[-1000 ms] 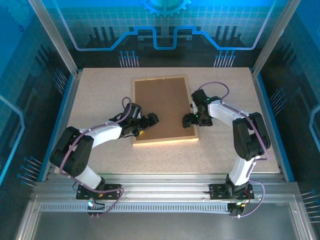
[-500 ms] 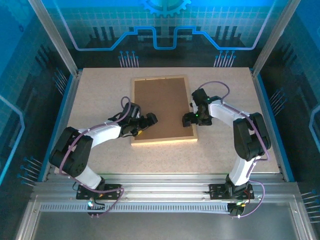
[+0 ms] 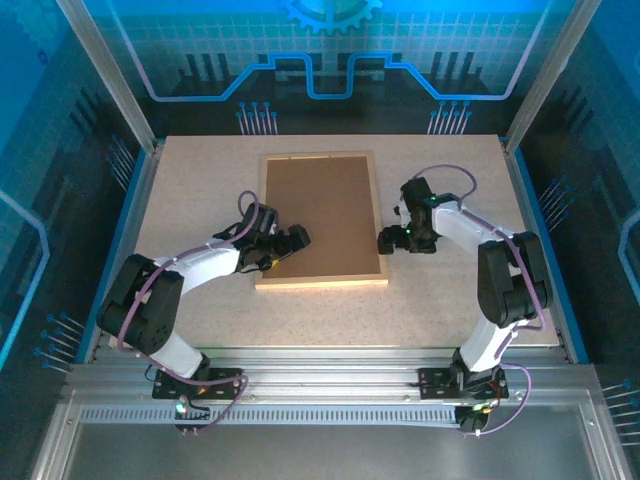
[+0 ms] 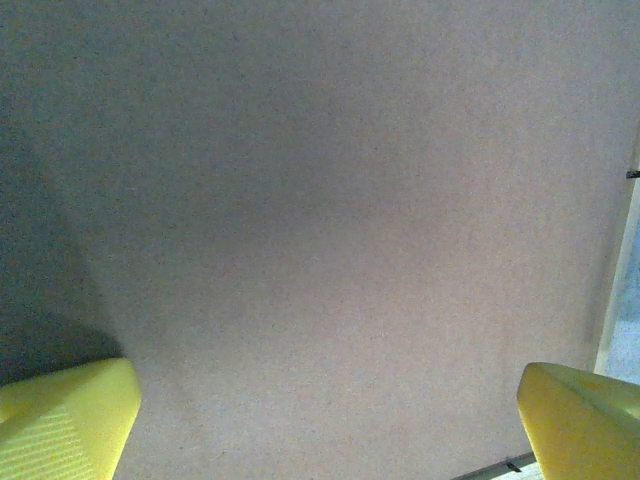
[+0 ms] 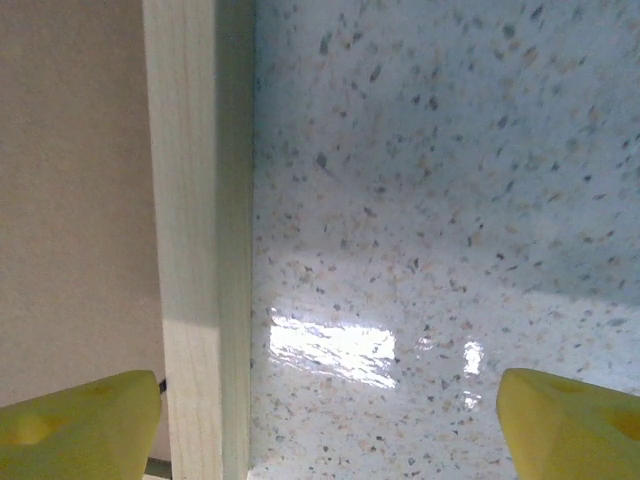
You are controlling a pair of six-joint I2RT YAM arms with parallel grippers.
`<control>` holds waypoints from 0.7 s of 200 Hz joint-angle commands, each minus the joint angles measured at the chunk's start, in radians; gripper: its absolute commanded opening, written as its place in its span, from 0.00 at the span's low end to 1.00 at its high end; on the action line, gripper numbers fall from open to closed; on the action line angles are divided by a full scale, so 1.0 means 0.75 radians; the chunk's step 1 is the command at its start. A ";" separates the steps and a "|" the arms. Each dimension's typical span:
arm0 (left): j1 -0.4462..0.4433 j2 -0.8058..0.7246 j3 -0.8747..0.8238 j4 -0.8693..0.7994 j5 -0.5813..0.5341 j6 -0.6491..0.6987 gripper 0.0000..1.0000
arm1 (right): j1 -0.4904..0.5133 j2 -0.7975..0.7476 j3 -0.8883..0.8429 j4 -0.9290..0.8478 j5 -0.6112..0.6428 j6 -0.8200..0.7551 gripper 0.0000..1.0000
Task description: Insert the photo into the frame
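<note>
Left gripper (image 4: pixel 325 415): jaws wide apart, empty, over the plain brown backing board (image 4: pixel 320 200). Right gripper (image 5: pixel 325 415): jaws apart, empty, straddling the right rail of the thin light-wood rectangular frame (image 5: pixel 190 250), which lies face down on the speckled table (image 5: pixel 430 150). Frame judged light, stiff and slim-railed; grip it across an outer rail. Whether the photo sits beneath the board cannot be told.

The frame (image 5: pixel 190 250) is pale bare wood, matt, with a faint straight grain. The backing board (image 4: pixel 320 200) is brown fibreboard, dull and finely grainy. The table (image 5: pixel 450 180) is speckled, smooth and glossy, catching glare. The left tool (image 4: pixel 322 425) has yellow plastic fingertips (image 4: pixel 60 425), one finely ribbed.
</note>
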 commanded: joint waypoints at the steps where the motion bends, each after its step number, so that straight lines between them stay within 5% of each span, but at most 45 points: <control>1: 0.017 0.020 0.013 -0.089 -0.055 0.027 0.99 | 0.001 -0.019 -0.035 -0.010 -0.056 0.007 0.88; 140: 0.015 0.042 -0.010 -0.040 -0.026 0.006 0.99 | 0.064 0.040 -0.082 0.031 -0.061 0.050 0.88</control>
